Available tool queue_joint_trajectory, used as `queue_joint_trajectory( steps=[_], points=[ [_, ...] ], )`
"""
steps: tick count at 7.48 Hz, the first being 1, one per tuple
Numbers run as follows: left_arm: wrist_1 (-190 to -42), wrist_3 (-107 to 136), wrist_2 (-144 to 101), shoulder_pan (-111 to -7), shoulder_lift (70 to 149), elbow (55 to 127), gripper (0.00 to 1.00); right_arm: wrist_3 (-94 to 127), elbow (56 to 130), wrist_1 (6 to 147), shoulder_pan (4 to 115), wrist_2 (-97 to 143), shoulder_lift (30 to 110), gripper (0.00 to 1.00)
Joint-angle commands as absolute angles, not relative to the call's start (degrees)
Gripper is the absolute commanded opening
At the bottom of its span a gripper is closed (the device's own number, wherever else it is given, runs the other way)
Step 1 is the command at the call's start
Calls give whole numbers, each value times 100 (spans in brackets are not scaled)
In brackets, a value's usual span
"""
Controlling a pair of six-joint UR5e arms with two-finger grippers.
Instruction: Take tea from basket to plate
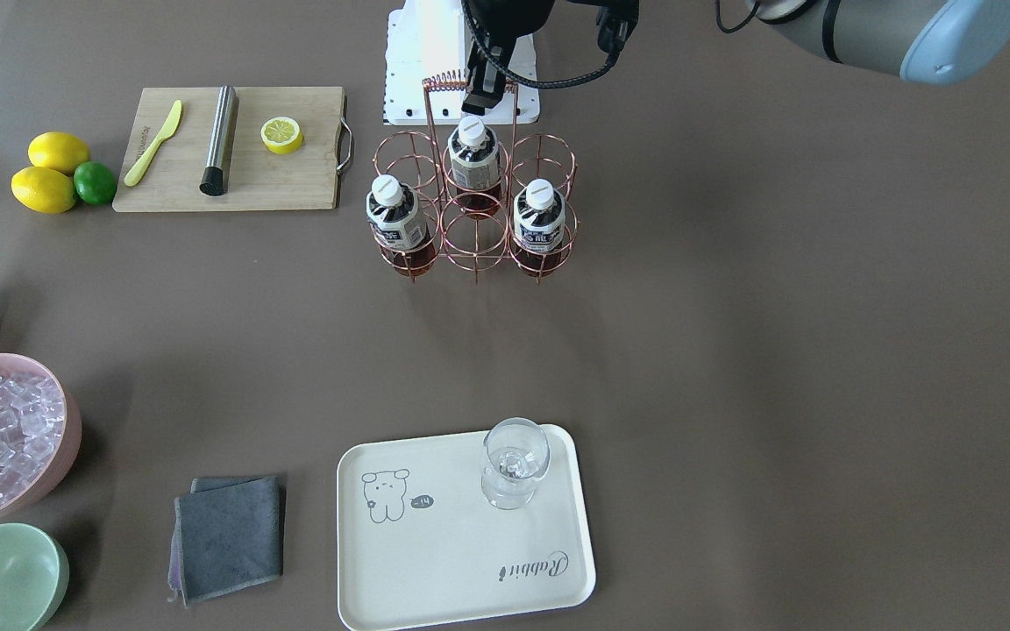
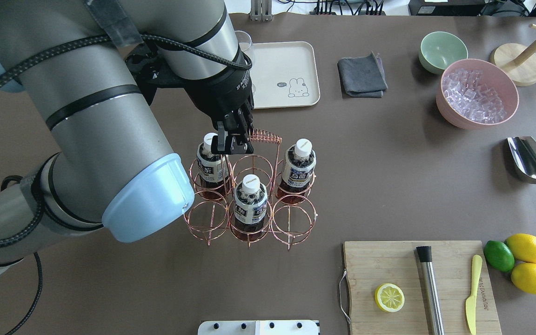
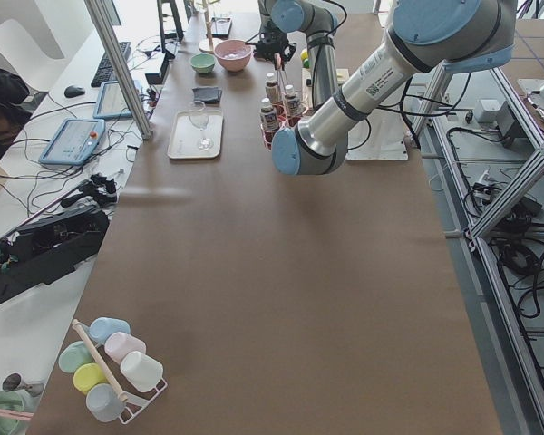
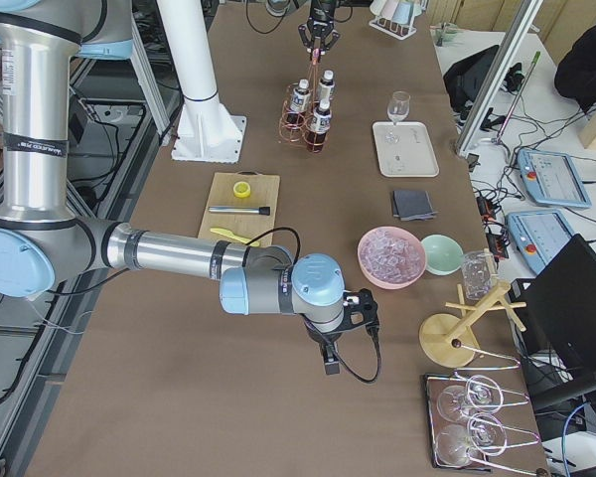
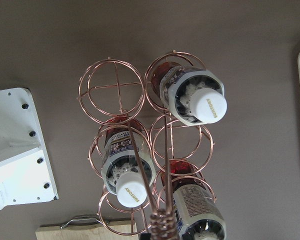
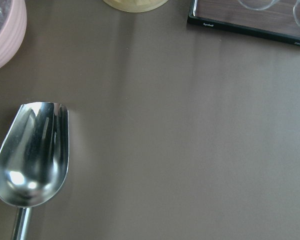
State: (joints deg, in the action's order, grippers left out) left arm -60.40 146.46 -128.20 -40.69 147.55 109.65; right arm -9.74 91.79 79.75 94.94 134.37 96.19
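Overhead exterior — brown table (image 2: pixel 389 186), perhaps matte

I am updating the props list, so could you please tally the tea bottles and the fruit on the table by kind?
Tea bottles: 3
Whole lemons: 2
Lime: 1
Lemon half: 1
Total: 7

Bright, even light; long brown table (image 3: pixel 281 272) mid-frame, white desk (image 3: pixel 59 113) and aluminium post (image 3: pixel 120 68) upper left, grey floor (image 3: pixel 539 362) at right
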Motion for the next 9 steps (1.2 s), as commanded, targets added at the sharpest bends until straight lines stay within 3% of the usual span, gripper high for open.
queue_joint_trajectory(
  steps=[1, 5, 9],
  points=[
    [-6256, 14931, -12718, -3903, 14740, 10951, 0, -1237, 9096, 7875, 9492, 13737, 9606, 100],
    [-6284, 14959, -12411, -3613, 14730, 10846, 0, -1257, 9158, 7507, 9431, 14019, 9510, 100],
    [-6275, 14985, -12235, -3507, 14661, 10872, 0, -1239, 9202, 5885, 9282, 14280, 9308, 100]
  ],
)
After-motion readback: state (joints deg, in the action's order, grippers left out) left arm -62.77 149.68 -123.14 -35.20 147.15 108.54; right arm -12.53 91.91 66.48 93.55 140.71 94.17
